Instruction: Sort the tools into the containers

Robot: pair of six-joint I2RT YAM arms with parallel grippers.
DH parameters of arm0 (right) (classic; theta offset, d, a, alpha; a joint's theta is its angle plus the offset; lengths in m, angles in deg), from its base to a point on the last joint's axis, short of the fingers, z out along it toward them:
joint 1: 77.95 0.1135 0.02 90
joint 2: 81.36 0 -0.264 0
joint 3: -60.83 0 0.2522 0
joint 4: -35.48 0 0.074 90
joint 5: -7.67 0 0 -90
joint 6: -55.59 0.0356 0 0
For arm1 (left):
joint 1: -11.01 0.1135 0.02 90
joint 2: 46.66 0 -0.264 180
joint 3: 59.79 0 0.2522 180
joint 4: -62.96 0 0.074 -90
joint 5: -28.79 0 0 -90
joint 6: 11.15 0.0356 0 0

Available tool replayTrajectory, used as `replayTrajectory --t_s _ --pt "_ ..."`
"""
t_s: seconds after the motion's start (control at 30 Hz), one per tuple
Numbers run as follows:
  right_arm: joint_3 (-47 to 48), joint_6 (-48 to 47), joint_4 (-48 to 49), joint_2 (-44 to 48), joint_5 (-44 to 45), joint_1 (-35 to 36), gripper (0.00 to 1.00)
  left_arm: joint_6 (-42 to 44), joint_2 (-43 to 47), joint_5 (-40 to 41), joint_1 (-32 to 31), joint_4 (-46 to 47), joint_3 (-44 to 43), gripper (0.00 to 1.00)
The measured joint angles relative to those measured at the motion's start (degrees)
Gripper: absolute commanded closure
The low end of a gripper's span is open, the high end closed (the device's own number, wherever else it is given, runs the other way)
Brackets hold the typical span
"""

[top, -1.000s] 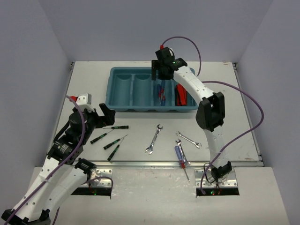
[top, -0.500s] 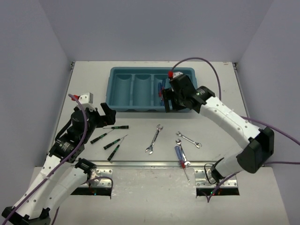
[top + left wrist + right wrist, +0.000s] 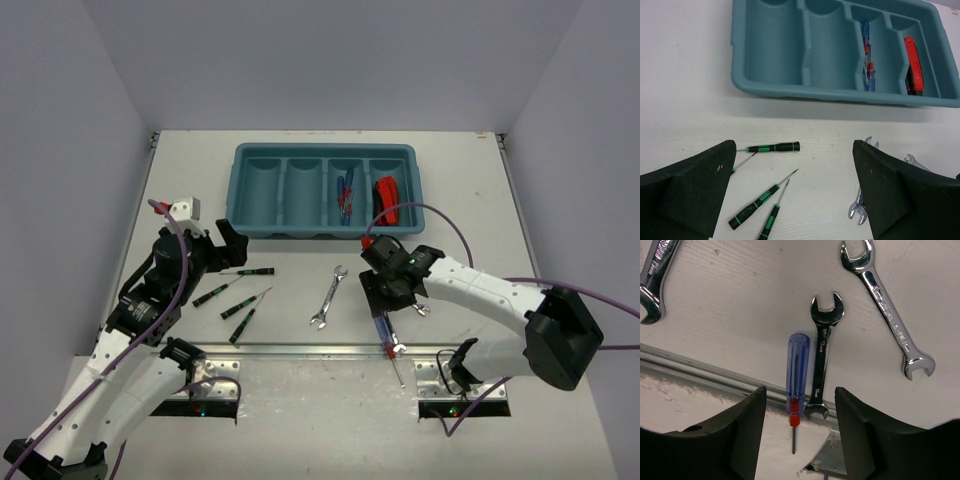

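The teal tray (image 3: 240, 195) stands at the back; blue-handled screwdrivers (image 3: 345, 192) lie in its third compartment and red-and-black pliers (image 3: 386, 200) in its fourth. My right gripper (image 3: 385, 297) is open low over a blue-handled screwdriver (image 3: 799, 371), its fingers (image 3: 750, 415) on either side of the handle. A small dark wrench (image 3: 822, 367) lies against it, with a silver wrench (image 3: 887, 310) beyond. Another wrench (image 3: 328, 298) lies mid-table. My left gripper (image 3: 228, 248) is open and empty above several black-and-green precision screwdrivers (image 3: 757, 205), also seen from the top (image 3: 250, 271).
A metal rail (image 3: 290, 348) runs along the table's near edge; the blue screwdriver's tip (image 3: 793, 440) reaches past it. The tray's two left compartments (image 3: 775, 50) hold nothing. In the left wrist view the tray rim (image 3: 840, 95) is just beyond the precision screwdrivers.
My right arm has swung from above the tray back to the near edge and come down over the blue screwdriver. The left arm has hardly moved.
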Motion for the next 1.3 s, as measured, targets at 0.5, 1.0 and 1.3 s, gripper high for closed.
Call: replayTrajectory --t_s 0.5,1.0,1.3 --pt "-5.9 2.8 9.7 -6.7 -4.3 1.3 0.62 0.0 0.8 0.0 0.0 0.0 0.0 0.0" --pt "-4.0 3.8 10.7 -8.6 -4.0 2.2 1.0 0.0 1.1 0.0 0.0 0.0 0.0 0.0" --pt "23.2 -1.4 4.4 -10.6 0.8 -0.3 1.0 0.0 1.1 0.0 0.0 0.0 0.0 0.0"
